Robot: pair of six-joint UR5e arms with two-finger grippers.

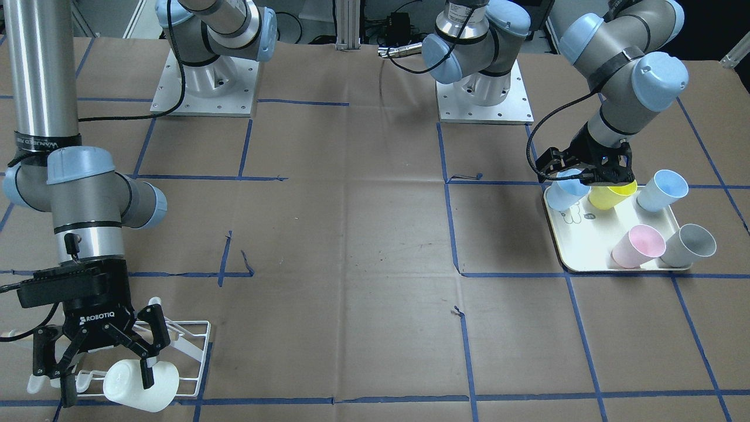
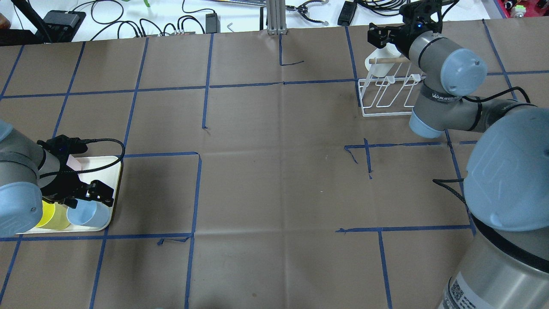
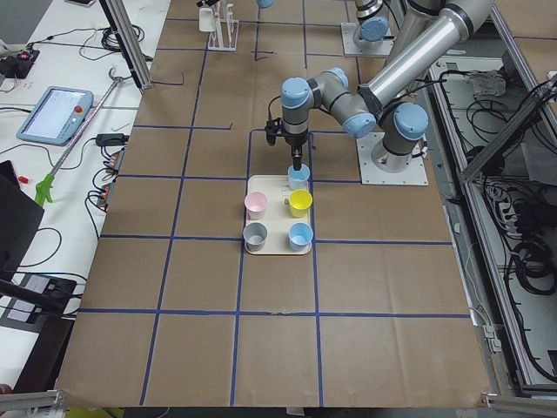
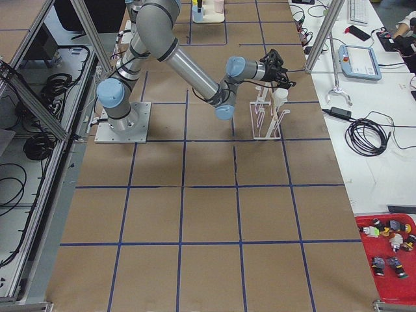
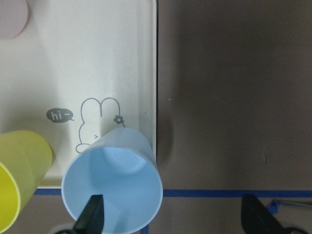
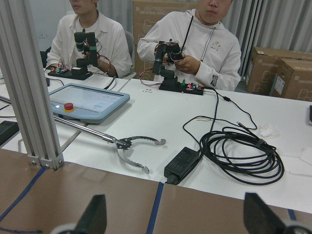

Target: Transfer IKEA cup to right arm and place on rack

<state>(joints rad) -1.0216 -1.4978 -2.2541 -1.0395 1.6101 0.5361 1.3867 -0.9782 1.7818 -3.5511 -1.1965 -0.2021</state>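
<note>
Right gripper (image 1: 107, 384) gapes open over the white cup (image 1: 159, 387) on the rack (image 1: 204, 357), unseen from its wrist view.

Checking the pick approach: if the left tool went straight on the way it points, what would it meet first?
Likely the light blue cup: one finger of the left tool hangs over its open mouth, the other outside its rim. Depth is unclear.
</note>
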